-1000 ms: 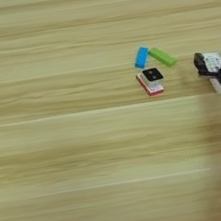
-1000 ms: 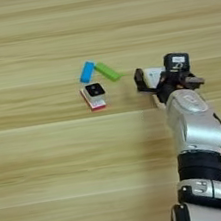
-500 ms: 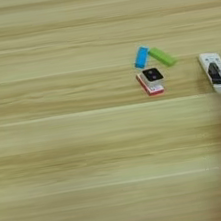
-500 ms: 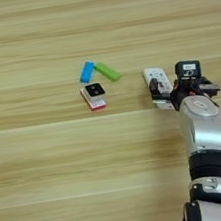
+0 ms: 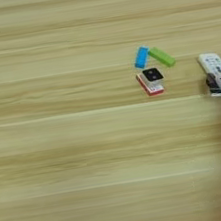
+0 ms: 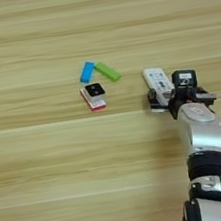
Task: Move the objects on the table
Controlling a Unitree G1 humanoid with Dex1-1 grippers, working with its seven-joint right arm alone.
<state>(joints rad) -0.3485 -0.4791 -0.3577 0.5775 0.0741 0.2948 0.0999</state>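
Note:
The slim white remote control point(image 6: 156, 81) lies flat on the table point(image 6: 53, 182), right of the other items. My right gripper point(image 6: 170, 97) is at its near end, open, with one black finger point(image 6: 154, 101) on the remote's left side and the rest on its right. The silver forearm point(image 6: 202, 133) comes up from the bottom edge. To the left, the blue bar point(image 6: 87, 71) and green bar point(image 6: 107, 71) form a shallow V. Just below them, the white square piece with the black top point(image 6: 95, 90) rests on the red-edged flat white piece point(image 6: 94, 101). The remote point(image 5: 214, 67) also shows in the left eye view.
Wide bare wood stretches across the left half and the near part of the table point(image 5: 68, 180). My arm's lower joints point(image 6: 216, 192) fill the bottom right corner.
My gripper has drawn back toward me along the remote, from its far end to its near end. The remote now lies uncovered and has stayed in place for the last half second.

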